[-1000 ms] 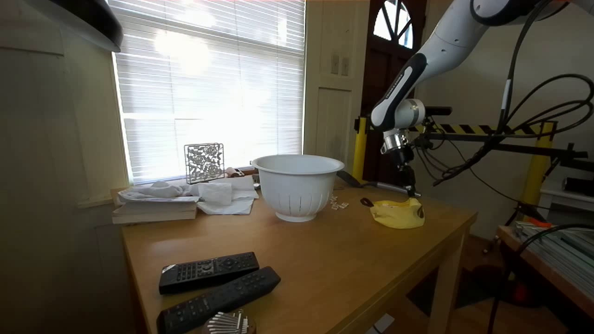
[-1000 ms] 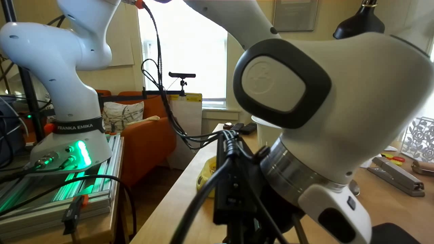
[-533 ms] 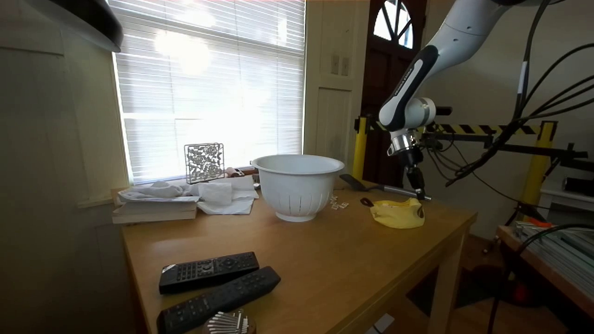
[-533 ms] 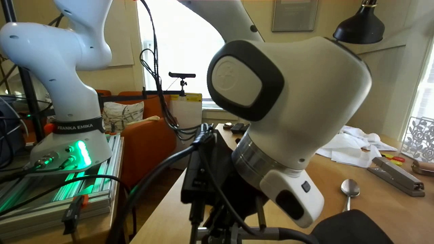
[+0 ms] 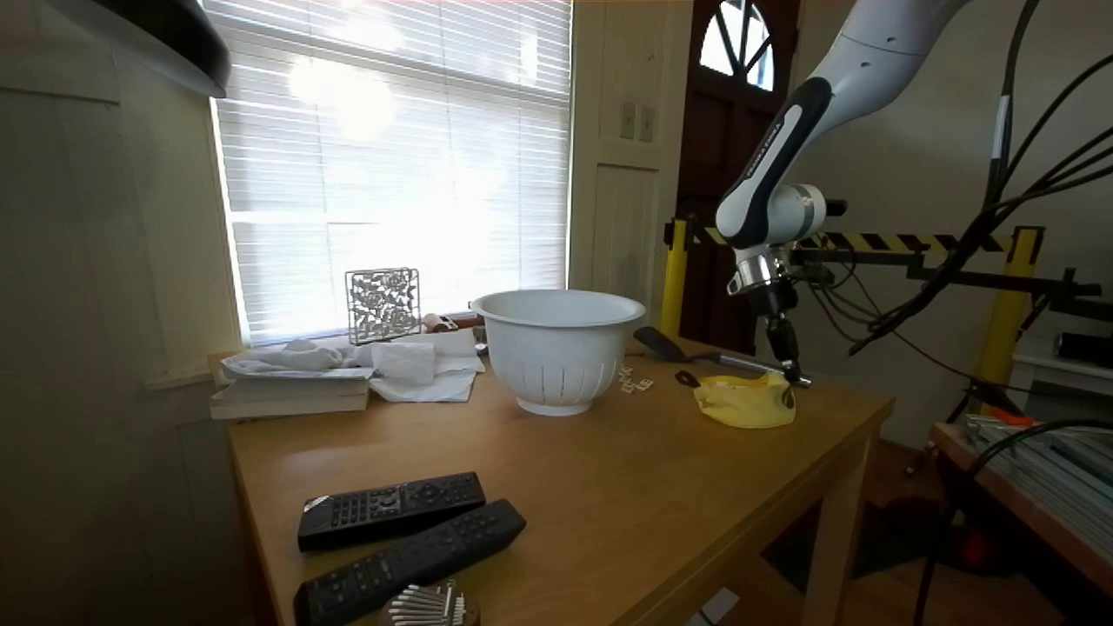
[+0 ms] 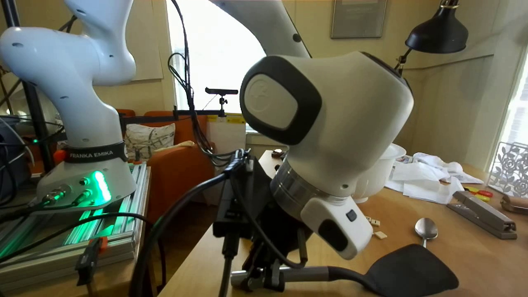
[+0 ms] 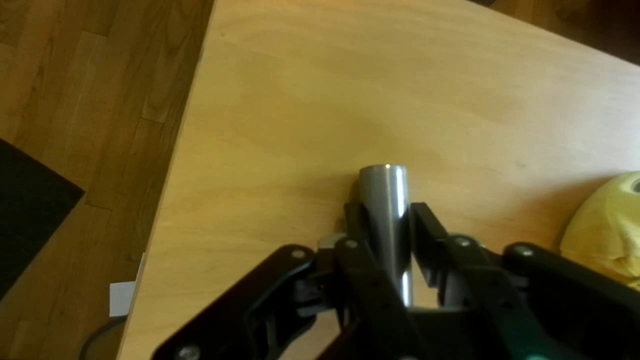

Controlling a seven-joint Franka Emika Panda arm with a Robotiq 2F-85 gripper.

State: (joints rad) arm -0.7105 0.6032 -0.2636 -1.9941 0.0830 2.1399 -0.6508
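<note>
A spatula with a black head (image 6: 412, 270) and a steel handle (image 6: 305, 274) is in my gripper (image 7: 386, 212). In the wrist view the dark fingers stand on both sides of the steel handle (image 7: 384, 190), close to its end, which sticks out past the fingertips. In an exterior view the gripper (image 5: 790, 372) is low over the table's far right corner, behind a yellow cloth-like pouch (image 5: 746, 402). The pouch also shows at the right of the wrist view (image 7: 607, 225). Whether the spatula touches the table I cannot tell.
A large white bowl (image 5: 561, 356) stands mid-table, with small pale tiles (image 6: 373, 222) near it. A spoon (image 6: 426, 229) and a stapler (image 6: 482, 214) lie beyond the spatula head. Two black remotes (image 5: 391, 509) lie at the near end. The table edge (image 7: 172, 165) is close to the gripper.
The gripper and the spatula have moved together, to the right and slightly down in an exterior view. The spatula head has shifted and shows more fully. The pouch and bowl have not moved.
</note>
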